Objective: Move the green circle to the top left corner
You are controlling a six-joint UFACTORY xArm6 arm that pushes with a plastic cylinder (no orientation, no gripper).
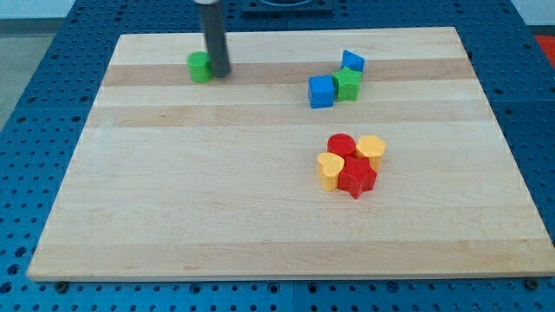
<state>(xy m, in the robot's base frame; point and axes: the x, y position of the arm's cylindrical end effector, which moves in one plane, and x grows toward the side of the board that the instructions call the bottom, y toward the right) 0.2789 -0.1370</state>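
Green circle near the bench's upper left

You see my tip [220,73] touching the green round block's [199,67] right side on the wooden bench [217,208]; this rod tool has nothing to spread or pinch.

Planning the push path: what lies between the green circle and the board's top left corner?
Nothing: the camera view shows bare wood between the green circle and that corner. My tip sits against the circle's right side.

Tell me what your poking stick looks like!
It is a straight, dark grey, round rod coming down from the view's top edge, a little paler and shinier near the top. My tip is blunt and plain. I see no cables, stickers or markings on it, and the arm above is out of view.
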